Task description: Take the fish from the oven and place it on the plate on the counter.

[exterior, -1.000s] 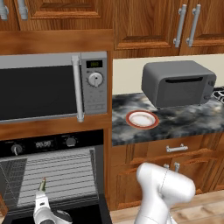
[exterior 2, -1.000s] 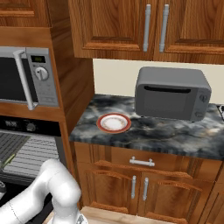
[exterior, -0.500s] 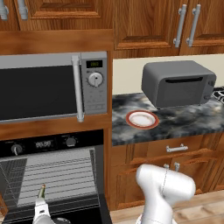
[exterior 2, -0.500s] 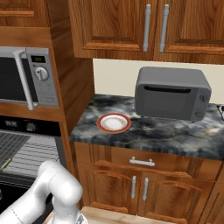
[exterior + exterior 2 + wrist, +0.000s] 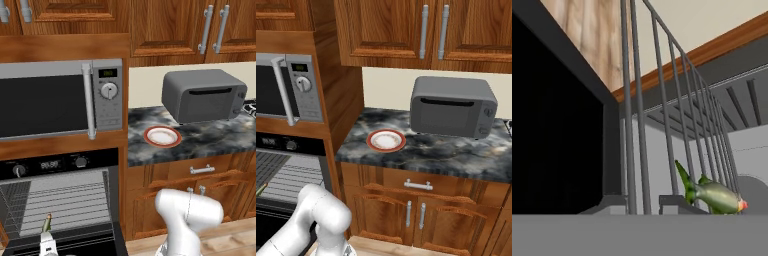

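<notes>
The fish [image 5: 47,223] stood at the open oven [image 5: 60,200] mouth, beyond the open, empty claw [image 5: 46,239]. It looked light, rigid and slippery; a mid-body pinch seemed safest.

No legible text on any surface.

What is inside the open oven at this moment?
Inside the oven are wire racks. A small green fish is there, upright in the left base view. The oven's lower part is hidden by the view's edge.
</notes>
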Robot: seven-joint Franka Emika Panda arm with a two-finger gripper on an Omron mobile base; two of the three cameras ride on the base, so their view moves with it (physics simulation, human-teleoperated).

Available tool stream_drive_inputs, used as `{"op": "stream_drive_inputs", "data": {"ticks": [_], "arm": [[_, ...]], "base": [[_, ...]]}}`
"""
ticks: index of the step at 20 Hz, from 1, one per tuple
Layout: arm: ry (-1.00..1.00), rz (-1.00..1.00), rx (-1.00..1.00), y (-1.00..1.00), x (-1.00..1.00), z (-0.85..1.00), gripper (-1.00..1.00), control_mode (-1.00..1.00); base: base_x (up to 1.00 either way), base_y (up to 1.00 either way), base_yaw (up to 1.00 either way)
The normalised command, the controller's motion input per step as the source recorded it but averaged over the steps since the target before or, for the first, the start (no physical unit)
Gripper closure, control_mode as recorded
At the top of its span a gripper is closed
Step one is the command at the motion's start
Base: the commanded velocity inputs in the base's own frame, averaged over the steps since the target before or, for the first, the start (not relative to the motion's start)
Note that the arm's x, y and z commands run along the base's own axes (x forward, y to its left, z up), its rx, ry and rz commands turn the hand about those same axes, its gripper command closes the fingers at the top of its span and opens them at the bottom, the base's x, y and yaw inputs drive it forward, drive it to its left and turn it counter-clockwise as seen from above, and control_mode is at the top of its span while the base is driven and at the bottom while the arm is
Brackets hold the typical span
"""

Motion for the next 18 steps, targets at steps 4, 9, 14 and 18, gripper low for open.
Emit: {"op": "stream_drive_inputs", "data": {"ticks": [4,9,14,18], "arm": [[0.01,0.00,0.00,0.00,0.00,0.00,-1.00,-1.00],[0.01,0.00,0.00,0.00,0.00,0.02,-1.00,-1.00],[0.00,0.00,0.00,0.00,-0.30,0.28,-1.00,-1.00],[0.00,0.00,0.04,-0.03,-0.51,0.72,-1.00,-1.00]], "base": [[0.00,0.00,0.00],[0.00,0.00,0.00],[0.00,0.00,0.00],[0.00,0.00,0.00]]}}
